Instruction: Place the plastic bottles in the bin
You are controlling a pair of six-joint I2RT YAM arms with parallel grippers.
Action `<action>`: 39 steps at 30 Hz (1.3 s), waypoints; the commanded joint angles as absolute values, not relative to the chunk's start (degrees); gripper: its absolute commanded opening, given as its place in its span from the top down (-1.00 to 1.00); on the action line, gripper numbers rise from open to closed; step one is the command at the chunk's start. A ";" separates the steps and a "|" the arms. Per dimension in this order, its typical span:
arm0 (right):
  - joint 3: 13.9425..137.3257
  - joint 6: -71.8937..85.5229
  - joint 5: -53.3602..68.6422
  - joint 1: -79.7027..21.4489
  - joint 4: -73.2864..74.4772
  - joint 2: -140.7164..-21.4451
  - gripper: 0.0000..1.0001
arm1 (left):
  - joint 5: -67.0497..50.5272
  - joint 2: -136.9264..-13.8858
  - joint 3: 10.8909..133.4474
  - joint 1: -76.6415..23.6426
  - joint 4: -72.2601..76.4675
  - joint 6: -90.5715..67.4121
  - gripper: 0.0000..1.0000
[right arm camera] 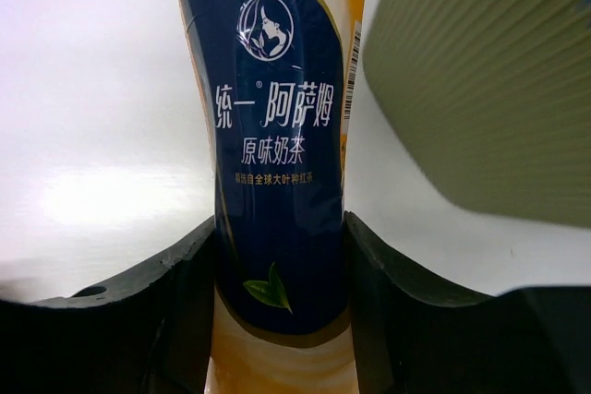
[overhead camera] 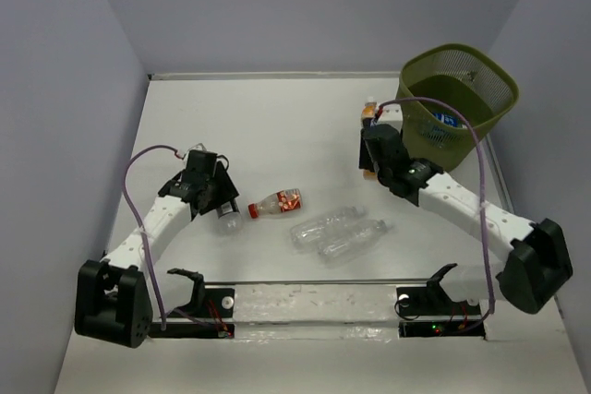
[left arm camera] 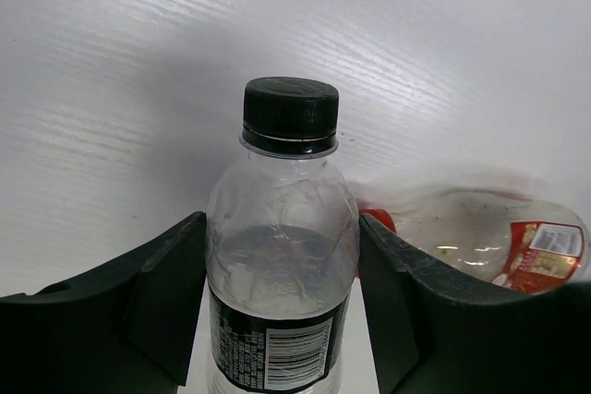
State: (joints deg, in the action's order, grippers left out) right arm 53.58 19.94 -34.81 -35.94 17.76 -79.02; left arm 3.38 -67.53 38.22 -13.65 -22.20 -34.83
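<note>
My left gripper (overhead camera: 220, 202) (left arm camera: 282, 228) is shut on a clear bottle with a dark label and black cap (left arm camera: 282, 256) (overhead camera: 228, 218), low over the table at the left. A red-labelled bottle (overhead camera: 277, 202) (left arm camera: 503, 244) lies just to its right. Two label-less clear bottles (overhead camera: 323, 225) (overhead camera: 355, 240) lie at the centre front. My right gripper (overhead camera: 373, 140) (right arm camera: 280, 228) is shut on an orange-filled bottle with a navy label (right arm camera: 277, 154) (overhead camera: 368, 117), held upright just left of the olive-green mesh bin (overhead camera: 480, 69) (right arm camera: 480, 80). A blue-labelled bottle (overhead camera: 448, 120) lies inside the bin.
Grey walls close the table at the back and both sides. The bin stands in the far right corner. A clamp rail (overhead camera: 314, 304) runs along the near edge between the arm bases. Purple cables loop above both arms.
</note>
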 commanded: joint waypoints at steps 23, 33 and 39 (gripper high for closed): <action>82.97 2.63 -26.89 -4.22 7.29 -71.72 -0.85 | -5.98 -51.32 59.40 -20.03 -11.88 -39.19 0.13; 78.33 11.68 -13.62 -4.22 15.21 -56.18 -0.70 | 7.99 -69.07 81.81 -44.98 -4.66 -34.64 0.13; 61.46 23.27 5.33 -4.22 14.77 -37.64 1.00 | 10.46 -84.69 100.26 -52.20 -1.32 -28.31 0.13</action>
